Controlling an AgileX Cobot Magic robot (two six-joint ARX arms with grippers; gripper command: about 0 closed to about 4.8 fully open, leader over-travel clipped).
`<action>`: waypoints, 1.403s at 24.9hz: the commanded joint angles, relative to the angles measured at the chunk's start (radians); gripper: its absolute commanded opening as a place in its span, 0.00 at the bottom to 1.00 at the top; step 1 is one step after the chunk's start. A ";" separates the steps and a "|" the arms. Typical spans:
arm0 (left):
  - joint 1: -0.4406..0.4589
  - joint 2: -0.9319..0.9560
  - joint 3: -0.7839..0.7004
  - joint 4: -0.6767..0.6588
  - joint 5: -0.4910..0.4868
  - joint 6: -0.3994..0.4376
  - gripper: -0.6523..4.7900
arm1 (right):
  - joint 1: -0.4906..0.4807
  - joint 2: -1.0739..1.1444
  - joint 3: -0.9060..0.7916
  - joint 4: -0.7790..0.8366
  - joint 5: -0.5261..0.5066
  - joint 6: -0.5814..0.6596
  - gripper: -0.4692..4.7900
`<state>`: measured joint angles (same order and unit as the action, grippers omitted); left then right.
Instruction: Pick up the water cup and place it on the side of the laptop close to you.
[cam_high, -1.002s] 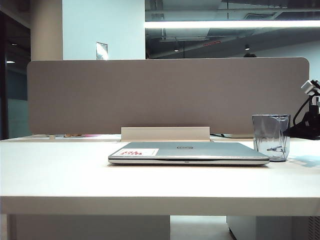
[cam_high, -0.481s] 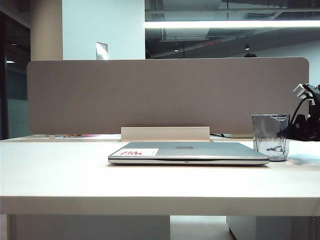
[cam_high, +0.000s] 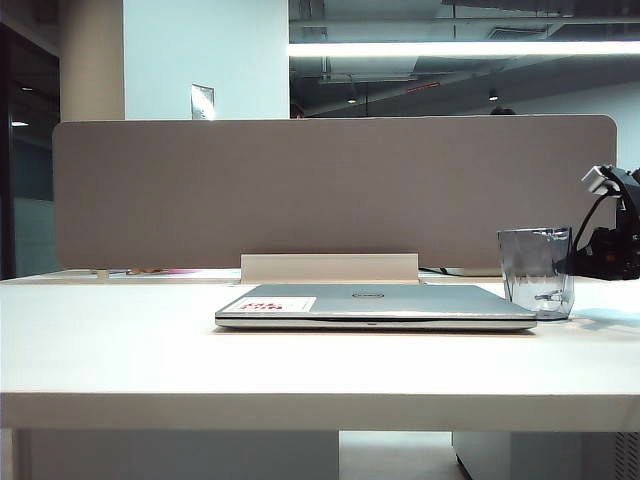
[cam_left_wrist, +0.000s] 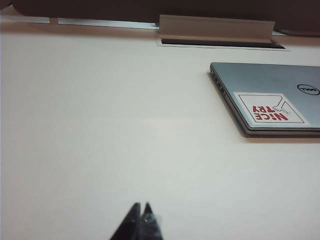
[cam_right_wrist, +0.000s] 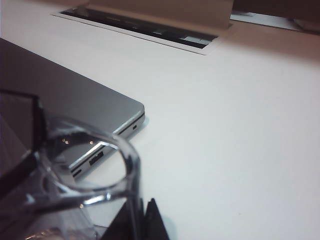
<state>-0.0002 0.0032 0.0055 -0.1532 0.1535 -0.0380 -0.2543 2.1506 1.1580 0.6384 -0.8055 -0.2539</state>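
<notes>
One light, rigid, slick plastic water cup (cam_high: 536, 271) stands just beside the laptop (cam_high: 375, 304), right gripper (cam_right_wrist: 142, 212) pinched onto its side wall, left gripper (cam_left_wrist: 141, 216) closed, empty, well apart.

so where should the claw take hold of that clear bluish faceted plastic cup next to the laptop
Probably by its side wall or the rim beside it, coming in from the right, the side away from the slim silver-grey laptop. The clear bluish faceted plastic cup stands upright on the table; the right claw is already there, jaws closed on the side wall. The left claw is far off.
</notes>
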 joint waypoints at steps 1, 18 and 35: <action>0.002 0.001 0.002 -0.008 0.001 0.004 0.11 | 0.000 -0.005 0.005 0.010 -0.005 0.023 0.08; 0.002 0.001 0.002 -0.010 0.001 0.004 0.11 | -0.051 -0.352 -0.002 -0.427 -0.032 0.037 0.08; 0.002 0.001 0.002 -0.010 0.008 -0.001 0.11 | 0.015 -0.718 -0.190 -0.426 0.025 0.049 0.08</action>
<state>-0.0002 0.0029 0.0055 -0.1539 0.1551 -0.0383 -0.2409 1.4494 0.9688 0.1970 -0.7765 -0.2100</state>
